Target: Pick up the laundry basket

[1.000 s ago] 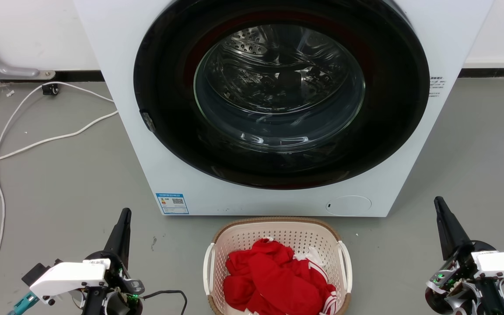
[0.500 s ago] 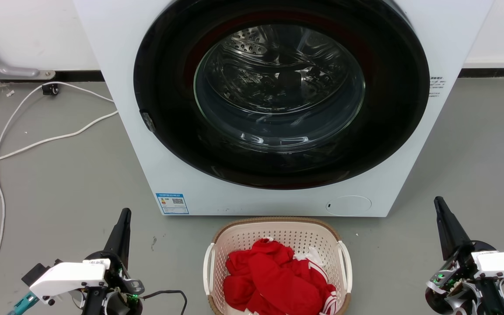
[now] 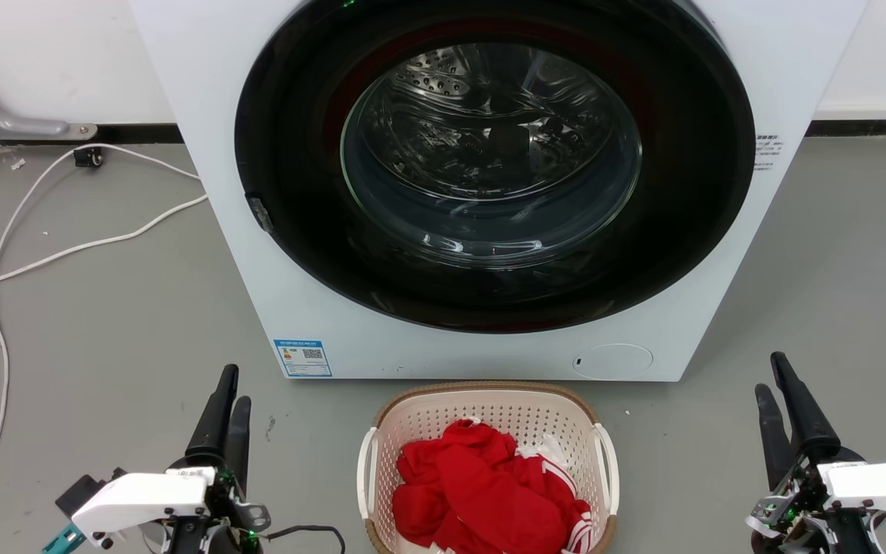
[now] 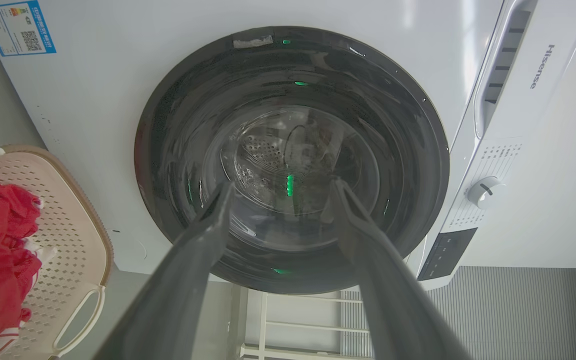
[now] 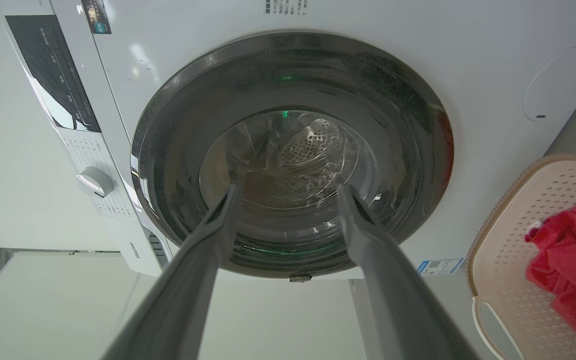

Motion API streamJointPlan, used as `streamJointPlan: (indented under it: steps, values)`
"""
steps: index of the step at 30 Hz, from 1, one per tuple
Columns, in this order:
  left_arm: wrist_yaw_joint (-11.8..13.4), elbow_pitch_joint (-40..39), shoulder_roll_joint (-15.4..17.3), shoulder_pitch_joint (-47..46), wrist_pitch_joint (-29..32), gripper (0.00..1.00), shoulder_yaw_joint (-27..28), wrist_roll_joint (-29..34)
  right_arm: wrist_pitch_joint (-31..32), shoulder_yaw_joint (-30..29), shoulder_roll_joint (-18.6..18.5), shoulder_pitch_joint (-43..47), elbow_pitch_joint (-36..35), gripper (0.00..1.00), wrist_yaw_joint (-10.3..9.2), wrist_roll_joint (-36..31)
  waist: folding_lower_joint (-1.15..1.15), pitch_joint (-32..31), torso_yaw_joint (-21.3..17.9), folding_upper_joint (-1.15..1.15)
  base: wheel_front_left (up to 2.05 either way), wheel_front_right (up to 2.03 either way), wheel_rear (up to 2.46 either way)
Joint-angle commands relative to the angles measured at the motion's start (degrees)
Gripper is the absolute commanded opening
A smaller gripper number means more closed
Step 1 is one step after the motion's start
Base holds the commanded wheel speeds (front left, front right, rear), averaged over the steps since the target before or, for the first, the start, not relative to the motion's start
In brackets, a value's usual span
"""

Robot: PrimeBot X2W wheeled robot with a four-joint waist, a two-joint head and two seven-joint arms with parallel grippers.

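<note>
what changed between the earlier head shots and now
Both grippers opened. The left gripper and right gripper each show two parted fingers where a single dark profile showed before, and both arms shifted slightly in the head view. Neither has taken hold of anything. The basket, its red clothes and the washer stayed put.
</note>
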Motion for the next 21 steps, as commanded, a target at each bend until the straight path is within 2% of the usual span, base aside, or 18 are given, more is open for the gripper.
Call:
streamJointPlan:
  steps: [1, 6, 16, 21]
  values:
    - [-0.1, -1.5, 0.2, -1.0, -0.5, 1.0, -0.4, 1.0, -0.5, 0.1, -0.1, -0.4, -1.5, 1.0, 0.0, -1.1, 0.0, 0.0, 0.0, 0.0, 0.0, 0.0, 0.0]
    - [-0.1, -3.1, 0.2, -0.9, -1.7, 1.0, -0.4, 7.5, -1.8, -0.1, -0.1, 0.2, -2.8, 1.0, 0.0, -7.1, 0.0, 0.0, 0.2, 0.0, 0.0, 0.0, 0.0]
    - [0.2, -5.5, 0.6, -1.0, -4.1, 1.0, -3.1, 27.4, -4.0, -0.5, 0.0, 1.8, -6.1, 1.0, 0.0, -26.9, 0.0, -0.1, 0.6, 0.0, 0.0, 0.0, 0.0]
    - [1.0, -6.0, 0.7, -0.9, -5.1, 1.0, -4.4, 34.4, -4.2, -0.4, 0.0, 2.7, -7.6, 1.0, 0.0, -34.0, 0.0, -0.2, 0.7, 0.0, 0.0, 0.0, 0.0]
